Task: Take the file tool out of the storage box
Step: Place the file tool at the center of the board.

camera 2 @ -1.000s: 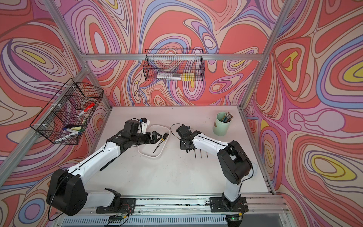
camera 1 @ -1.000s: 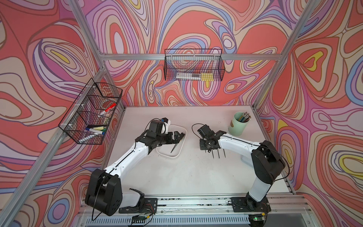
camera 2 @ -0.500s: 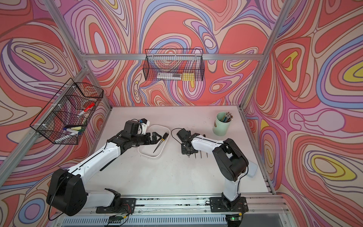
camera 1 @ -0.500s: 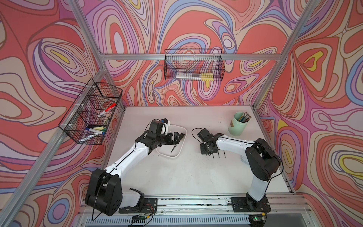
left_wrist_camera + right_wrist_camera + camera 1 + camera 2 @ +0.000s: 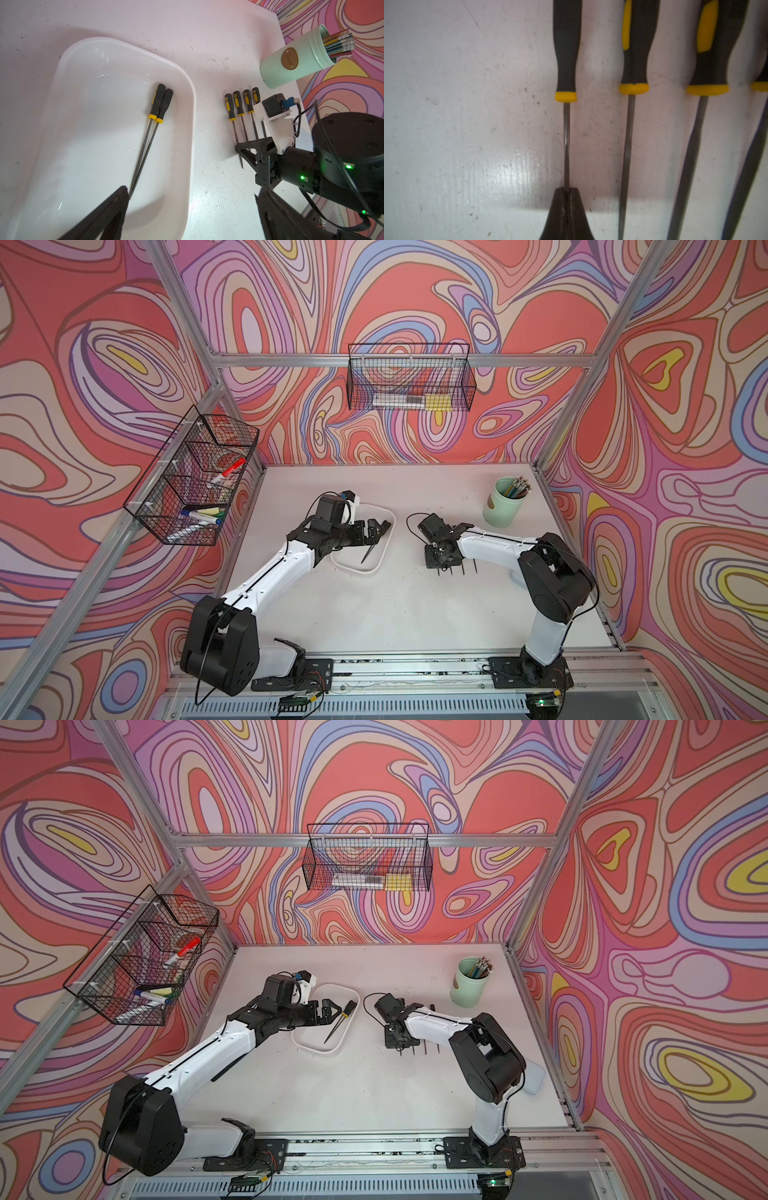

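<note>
Centre frame in white tray (image 5: 193, 124): two thin grey files (image 5: 155, 118), black-and-yellow handles touching; left gripper (image 5: 191, 191) spread wide, right gripper (image 5: 566, 190) pinching another file (image 5: 566, 128) by its shaft.

top views high over the table (image 5: 415, 614), wrist views close above it

A mint-green cup (image 5: 505, 506) of coloured pencils (image 5: 517, 488) stands upright on the white bench (image 5: 415, 614), beyond the right gripper (image 5: 441, 556) and to its right. A side wire basket (image 5: 178, 506) holding markers (image 5: 203, 515) hangs high to the left of the left gripper (image 5: 376, 528). A back wire basket (image 5: 411, 381) hangs far beyond both.
</note>
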